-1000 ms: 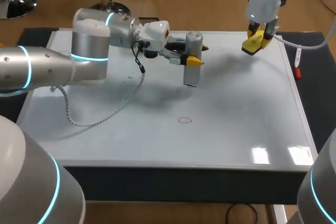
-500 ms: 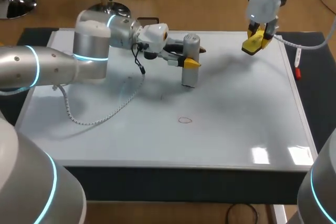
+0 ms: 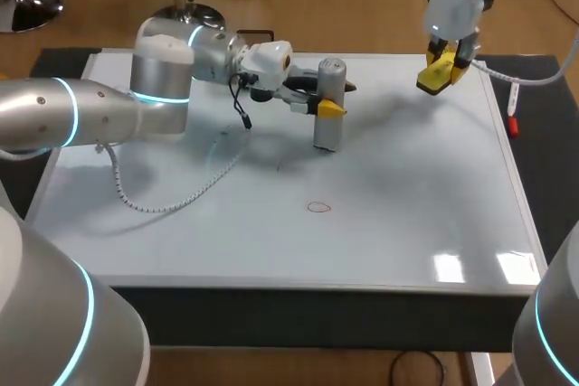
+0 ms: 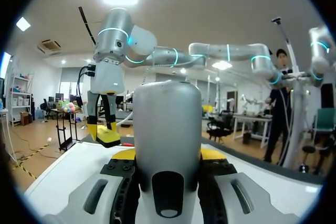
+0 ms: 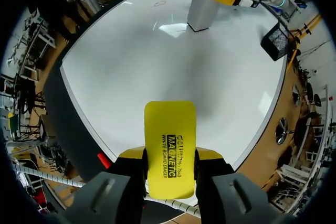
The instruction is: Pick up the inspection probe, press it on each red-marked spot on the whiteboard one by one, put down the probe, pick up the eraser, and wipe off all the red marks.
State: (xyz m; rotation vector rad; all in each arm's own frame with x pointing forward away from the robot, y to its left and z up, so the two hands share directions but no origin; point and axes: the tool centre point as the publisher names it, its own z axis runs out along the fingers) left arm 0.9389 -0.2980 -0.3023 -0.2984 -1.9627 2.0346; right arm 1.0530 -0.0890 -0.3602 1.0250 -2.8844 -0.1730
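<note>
My left gripper (image 3: 327, 102) is shut on the grey cylindrical probe (image 3: 329, 108), held upright at the far middle of the whiteboard (image 3: 407, 223); whether its lower end touches the board I cannot tell. In the left wrist view the probe (image 4: 167, 129) fills the space between the fingers. A small red circle (image 3: 317, 207) is drawn on the board, nearer to me than the probe. My right gripper (image 3: 441, 71) hangs above the far right corner, shut on the yellow eraser (image 3: 436, 77). The right wrist view shows the eraser (image 5: 169, 148) between its fingers and the probe (image 5: 206, 1) far ahead.
A white cable (image 3: 172, 198) trails from my left wrist across the left part of the board. A red marker pen (image 3: 513, 120) lies on the dark surface just off the board's right edge.
My left arm has shifted slightly, moving the probe a little, and the cable has slid on the board. The right arm with the eraser has stayed put.
</note>
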